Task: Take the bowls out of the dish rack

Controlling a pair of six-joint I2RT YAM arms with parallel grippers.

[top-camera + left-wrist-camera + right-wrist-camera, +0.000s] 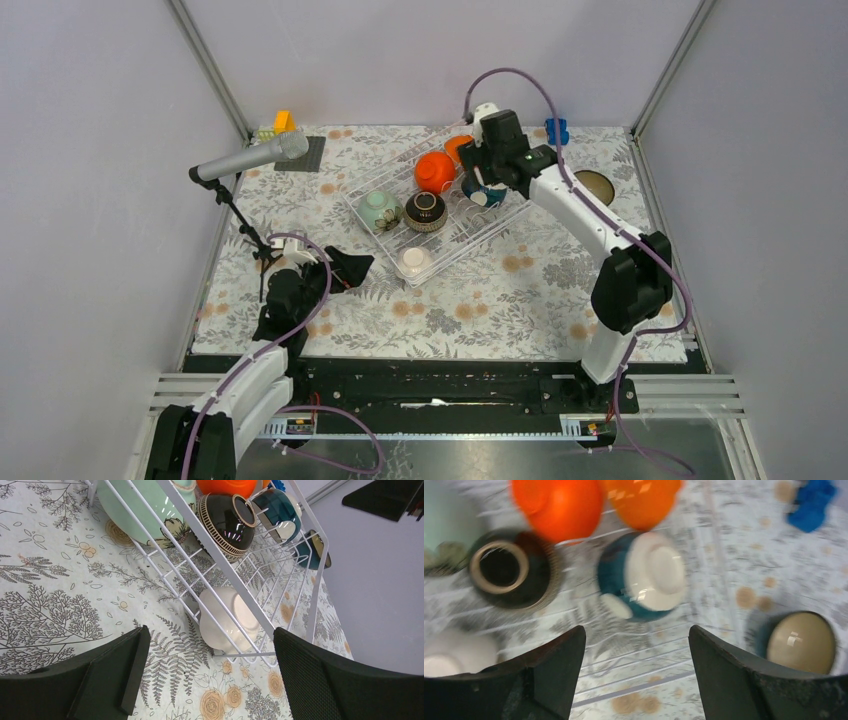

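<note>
The white wire dish rack lies tilted mid-table. In it are a pale green bowl, a dark brown patterned bowl, a white bowl, two orange bowls and a teal bowl. Another teal bowl with a beige inside stands on the table right of the rack. My right gripper is open and empty above the teal bowl in the rack. My left gripper is open and empty, low by the rack's near-left corner, facing the white bowl.
A microphone on a stand leans over the table's left side. A black mat and yellow-orange blocks sit at the back left. A blue object sits at the back right. Grey walls close in the table.
</note>
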